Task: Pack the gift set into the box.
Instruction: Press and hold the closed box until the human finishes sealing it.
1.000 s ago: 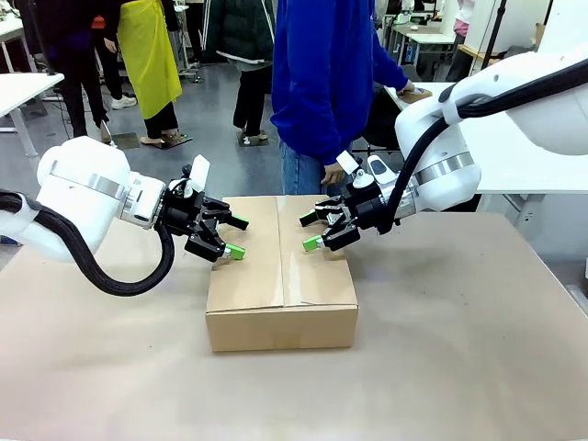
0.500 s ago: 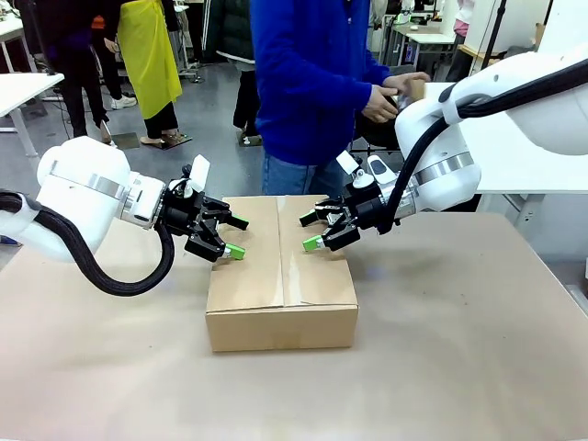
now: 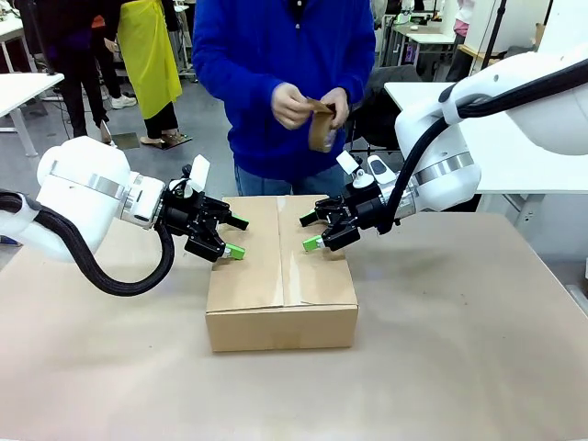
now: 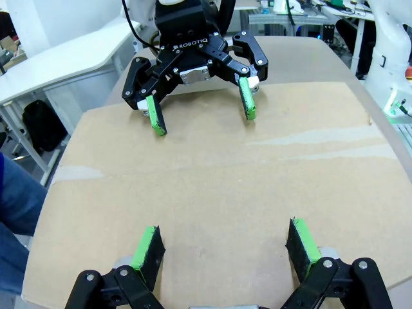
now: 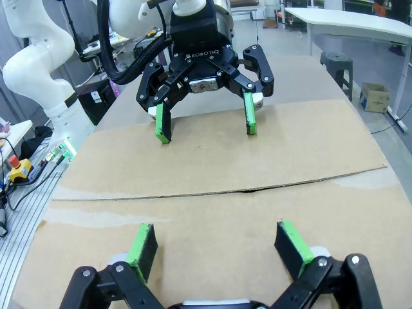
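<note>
Beige bench (image 3: 478, 349), bare around a large plain brown corrugated cardboard box (image 3: 281, 276) at its middle, flaps shut. Over the lid, left end effector (image 3: 231, 237) and right end effector (image 3: 310, 231), both spread, gripping nothing. Behind, person's hands (image 3: 308, 105) holding a small brown tape roll.

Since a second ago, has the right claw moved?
No. The right gripper sits at the same spot above the box, near its far right corner.

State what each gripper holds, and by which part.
Nothing. The left gripper and right gripper are both open and empty over the closed box. The person's hands hold a small brown item.
</note>
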You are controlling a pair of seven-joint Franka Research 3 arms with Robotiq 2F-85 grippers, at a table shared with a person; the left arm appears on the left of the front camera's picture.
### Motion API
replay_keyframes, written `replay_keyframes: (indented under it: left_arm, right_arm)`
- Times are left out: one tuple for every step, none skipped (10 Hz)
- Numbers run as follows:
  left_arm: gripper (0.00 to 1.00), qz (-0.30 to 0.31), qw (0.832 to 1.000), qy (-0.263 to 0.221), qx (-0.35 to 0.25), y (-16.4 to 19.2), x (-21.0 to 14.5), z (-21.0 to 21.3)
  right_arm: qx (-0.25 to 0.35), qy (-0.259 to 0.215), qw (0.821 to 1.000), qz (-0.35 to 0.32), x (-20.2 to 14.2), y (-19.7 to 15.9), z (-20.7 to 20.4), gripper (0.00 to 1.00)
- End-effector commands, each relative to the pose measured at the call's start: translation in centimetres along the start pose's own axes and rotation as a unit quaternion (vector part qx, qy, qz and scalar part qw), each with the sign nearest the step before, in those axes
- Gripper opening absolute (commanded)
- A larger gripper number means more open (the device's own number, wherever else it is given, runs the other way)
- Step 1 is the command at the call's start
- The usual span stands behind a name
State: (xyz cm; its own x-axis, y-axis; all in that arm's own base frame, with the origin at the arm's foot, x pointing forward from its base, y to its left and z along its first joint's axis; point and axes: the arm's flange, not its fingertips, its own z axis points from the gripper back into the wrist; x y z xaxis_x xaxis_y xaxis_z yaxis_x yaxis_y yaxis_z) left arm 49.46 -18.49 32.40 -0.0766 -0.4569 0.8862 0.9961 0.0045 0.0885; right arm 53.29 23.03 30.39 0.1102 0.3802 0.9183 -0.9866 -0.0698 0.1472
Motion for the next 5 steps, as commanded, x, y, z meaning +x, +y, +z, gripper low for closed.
replay_keyframes:
  left_arm:
    - [1.0, -0.007, 1.0, 0.0, -0.002, -0.21, -0.38, 0.01]
    - [1.0, -0.007, 1.0, 0.0, -0.002, -0.21, -0.38, 0.01]
    - [1.0, -0.007, 1.0, 0.0, -0.002, -0.21, -0.38, 0.01]
    - [1.0, -0.007, 1.0, 0.0, -0.002, -0.21, -0.38, 0.01]
    - [1.0, -0.007, 1.0, 0.0, -0.002, -0.21, -0.38, 0.01]
  right_arm:
    - [-0.006, -0.003, 1.0, 0.004, -0.64, 0.15, -0.16, 1.0]
    - [-0.006, -0.003, 1.0, 0.004, -0.64, 0.15, -0.16, 1.0]
    - [-0.006, -0.003, 1.0, 0.004, -0.64, 0.15, -0.16, 1.0]
    - [-0.006, -0.003, 1.0, 0.004, -0.64, 0.15, -0.16, 1.0]
    - [-0.006, -0.003, 1.0, 0.004, -0.64, 0.15, -0.16, 1.0]
